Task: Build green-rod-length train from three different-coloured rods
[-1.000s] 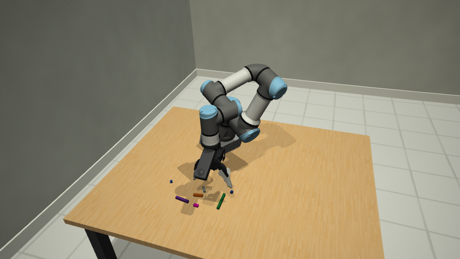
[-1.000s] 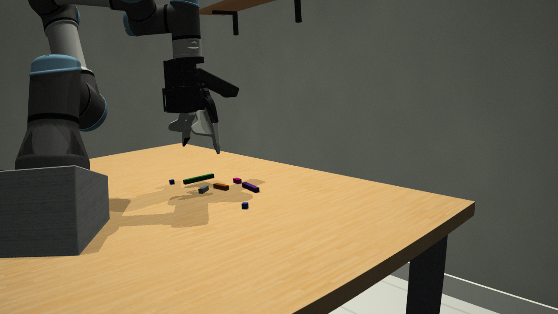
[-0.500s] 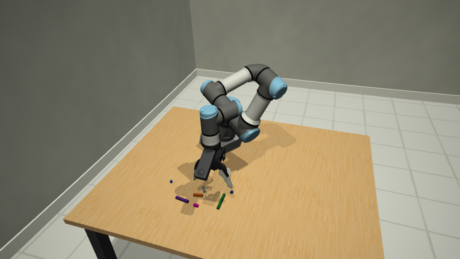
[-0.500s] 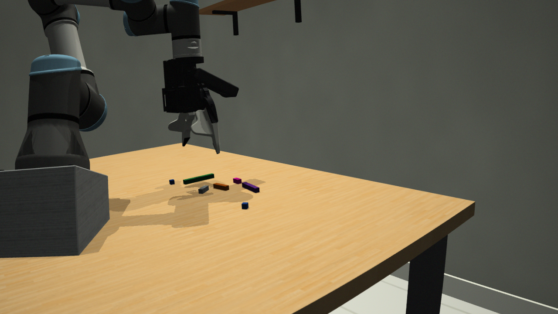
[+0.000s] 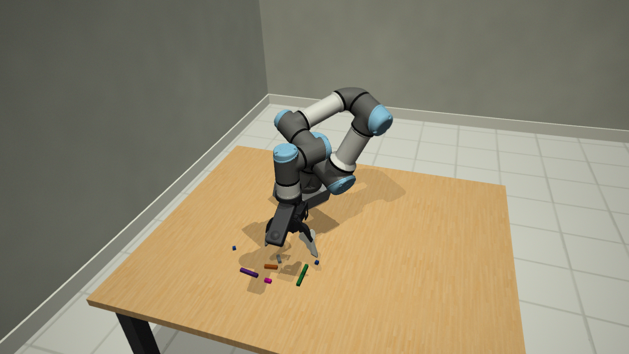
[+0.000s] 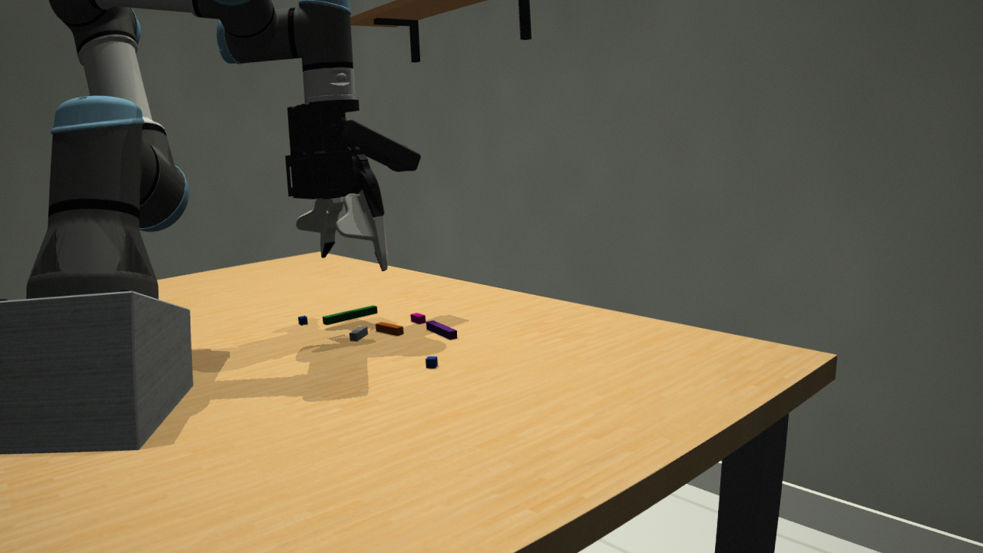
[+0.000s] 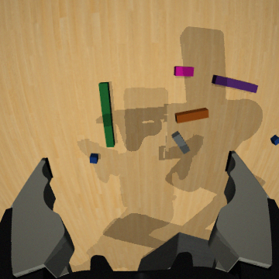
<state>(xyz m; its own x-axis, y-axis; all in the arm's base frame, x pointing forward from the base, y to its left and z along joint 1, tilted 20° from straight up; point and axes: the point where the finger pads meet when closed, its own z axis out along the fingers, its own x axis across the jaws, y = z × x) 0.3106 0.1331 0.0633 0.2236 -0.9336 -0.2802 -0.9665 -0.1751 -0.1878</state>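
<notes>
The green rod (image 5: 301, 274) (image 6: 349, 314) (image 7: 106, 114) lies flat on the table. Near it lie an orange rod (image 5: 271, 266) (image 6: 388, 329) (image 7: 191, 115), a grey rod (image 5: 278, 258) (image 6: 358, 333) (image 7: 180, 142), a magenta rod (image 5: 267, 280) (image 6: 417, 317) (image 7: 184, 70) and a purple rod (image 5: 248, 272) (image 6: 441, 329) (image 7: 235, 83). One blue rod (image 5: 316, 262) (image 6: 302, 319) (image 7: 94, 157) lies by the green rod's end; another blue rod (image 5: 234, 248) (image 6: 431, 362) (image 7: 274, 139) lies apart. All rods are separate. My gripper (image 5: 292, 245) (image 6: 352, 256) (image 7: 138, 156) is open and empty, high above the table, roughly over the grey rod.
The arm's grey base block (image 6: 89, 364) (image 5: 317, 195) stands on the table (image 5: 395, 264) behind the rods. The table's front edge (image 5: 184, 325) is a short way beyond the rods. A shelf (image 6: 405, 8) hangs on the wall.
</notes>
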